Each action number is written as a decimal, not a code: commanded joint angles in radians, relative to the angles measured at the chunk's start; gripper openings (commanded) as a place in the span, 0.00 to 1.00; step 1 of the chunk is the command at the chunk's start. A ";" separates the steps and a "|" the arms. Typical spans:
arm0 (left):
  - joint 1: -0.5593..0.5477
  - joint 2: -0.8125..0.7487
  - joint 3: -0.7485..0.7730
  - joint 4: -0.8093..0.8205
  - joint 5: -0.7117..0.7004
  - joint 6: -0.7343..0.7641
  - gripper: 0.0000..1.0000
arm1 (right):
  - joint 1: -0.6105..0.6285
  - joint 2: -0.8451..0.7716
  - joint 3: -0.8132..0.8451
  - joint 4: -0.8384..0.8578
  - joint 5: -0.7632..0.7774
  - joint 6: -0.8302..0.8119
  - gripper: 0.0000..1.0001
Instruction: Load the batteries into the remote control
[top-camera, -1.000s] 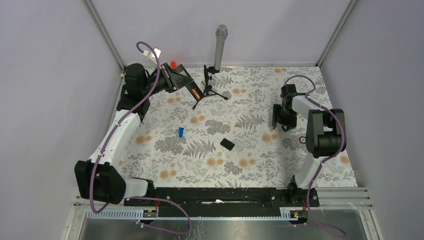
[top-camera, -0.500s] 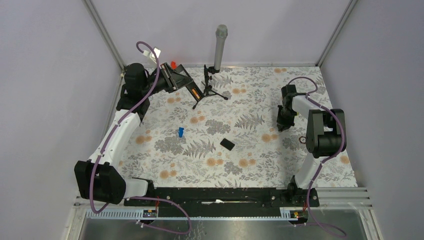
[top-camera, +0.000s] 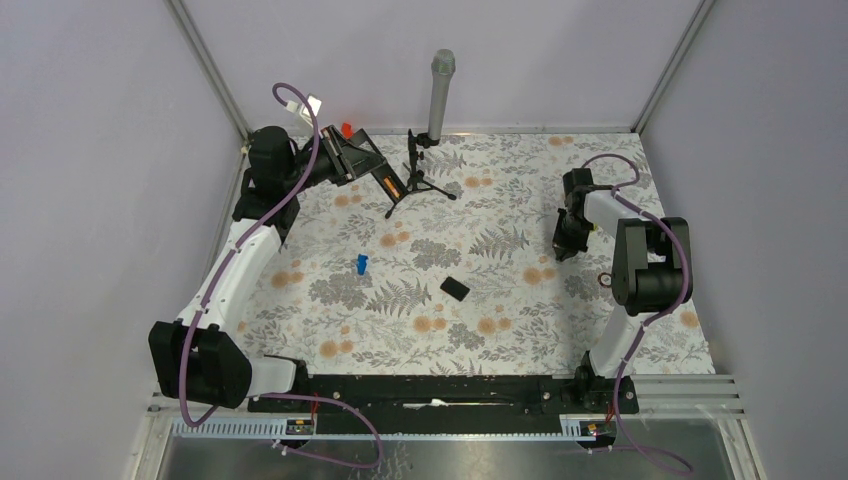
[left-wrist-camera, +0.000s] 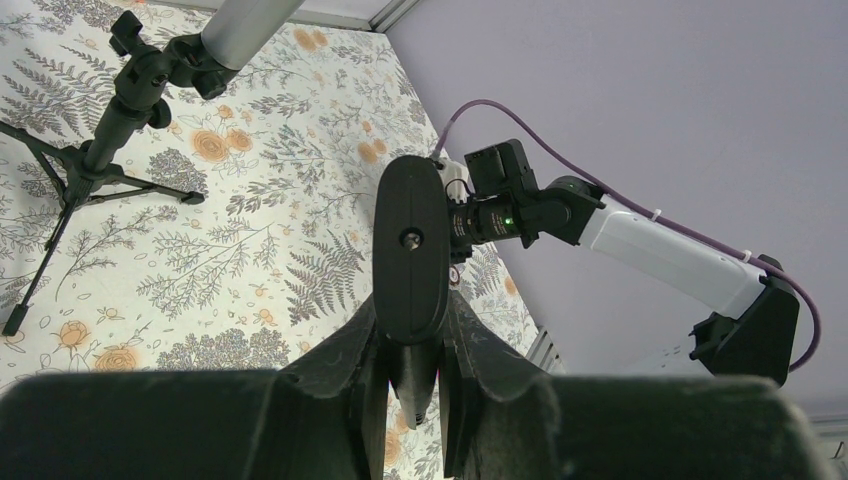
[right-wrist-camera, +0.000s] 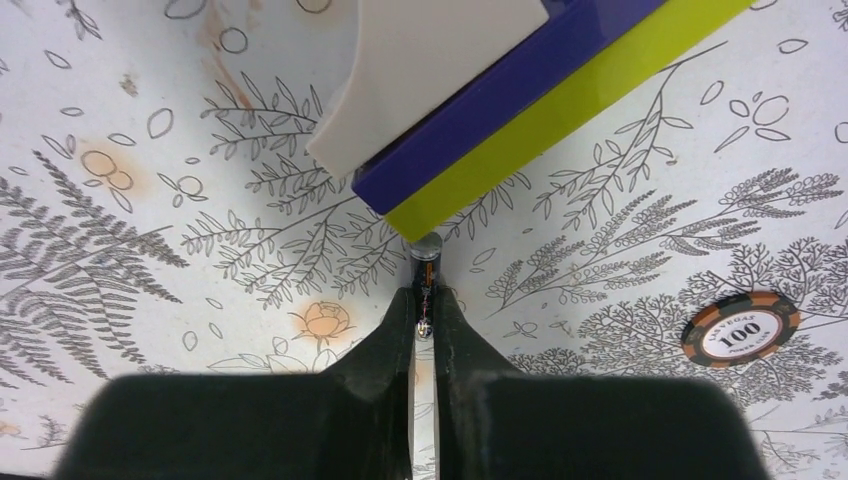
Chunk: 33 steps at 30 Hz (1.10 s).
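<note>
My left gripper (top-camera: 352, 158) hangs above the table's back left, shut on the remote control (top-camera: 388, 183), a slim black bar with an orange strip showing along it. In the left wrist view the remote control (left-wrist-camera: 410, 245) stands end-on between the jaws of the left gripper (left-wrist-camera: 412, 312). My right gripper (top-camera: 563, 248) is down at the cloth on the right. Its jaws (right-wrist-camera: 424, 300) are shut, and just beyond their tips lies a battery (right-wrist-camera: 426, 258), a small dark cylinder with an orange stripe and a metal tip. In the top view that battery is hidden under the fingers.
A microphone on a black tripod (top-camera: 420, 172) stands at the back middle. A small blue piece (top-camera: 360, 264) and a square black cover plate (top-camera: 455, 289) lie mid-table. A yellow-green and purple flat stick (right-wrist-camera: 560, 110) lies just ahead of the right fingertips, a poker chip (right-wrist-camera: 740, 328) to their right.
The right gripper's jaws have closed, and its wrist has shifted slightly. The left arm and the remote control have stayed still.
</note>
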 joint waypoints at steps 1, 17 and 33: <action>0.008 -0.023 0.034 0.042 0.009 0.012 0.00 | 0.015 -0.022 -0.004 0.059 -0.070 0.010 0.01; 0.006 0.031 0.024 0.184 0.128 -0.131 0.00 | 0.418 -0.591 -0.057 0.577 -0.605 -0.071 0.02; -0.035 0.108 -0.083 0.747 0.313 -0.485 0.00 | 0.503 -0.689 0.039 0.624 -0.695 -0.132 0.12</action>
